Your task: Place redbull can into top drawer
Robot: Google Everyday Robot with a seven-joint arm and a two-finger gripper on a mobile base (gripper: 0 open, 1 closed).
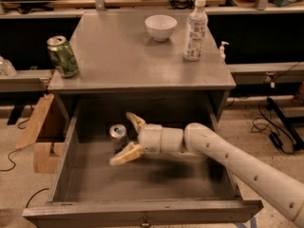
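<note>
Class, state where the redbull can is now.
In the camera view, the redbull can stands upright in the top drawer, left of centre, between the fingers of the open tool.

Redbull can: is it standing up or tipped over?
The redbull can stands upright: silver top facing up, base on the top drawer floor. The open hand is inside too, fingers either side.
</note>
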